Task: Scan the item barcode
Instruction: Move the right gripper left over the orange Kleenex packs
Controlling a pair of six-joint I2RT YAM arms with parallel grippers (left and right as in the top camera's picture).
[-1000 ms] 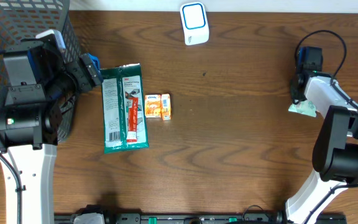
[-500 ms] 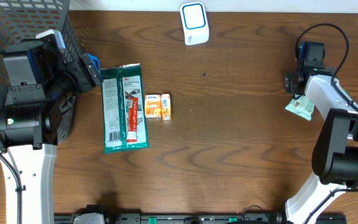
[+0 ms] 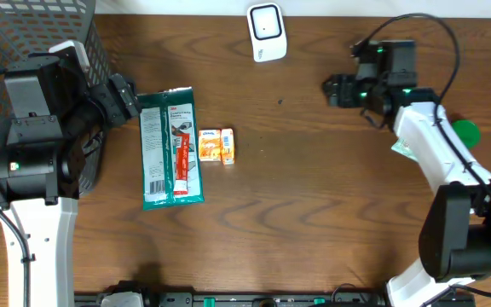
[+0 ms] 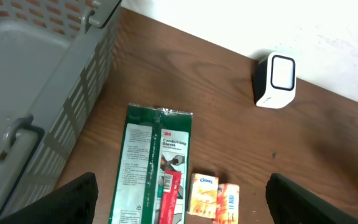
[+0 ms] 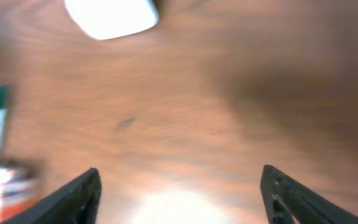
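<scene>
Top centre of the overhead view, the white scanner (image 3: 267, 32) stands upright near the table's (image 3: 314, 222) far edge, with nothing in front of its window. The right gripper (image 3: 337, 89) hangs in the upper right, a little to the right of the scanner and well apart from it. Its own camera is badly blurred, but the two fingers (image 5: 73, 196) clearly stand wide apart with only bare wood between them, and the scanner (image 5: 110, 15) is a white smear at the top left.

A small pale green packet (image 3: 403, 147) lies flat at the right of the overhead view, half tucked under the right arm, with no gripper on it. Just beside it is something round and green (image 3: 465, 130); I can't tell what it is.

On the left, the left gripper (image 3: 124, 95) sits at the top left corner of the green glove packet (image 3: 170, 147), its fingers spread wide and holding nothing. Two small orange tissue packs (image 3: 216, 145) lie just right of that packet, touching each other. The grey basket (image 3: 24, 34) fills the upper left corner. The left wrist camera shows the same layout: basket (image 4: 36, 93), glove packet (image 4: 154, 168), tissue packs (image 4: 215, 198) and the scanner (image 4: 275, 81) beyond.
</scene>
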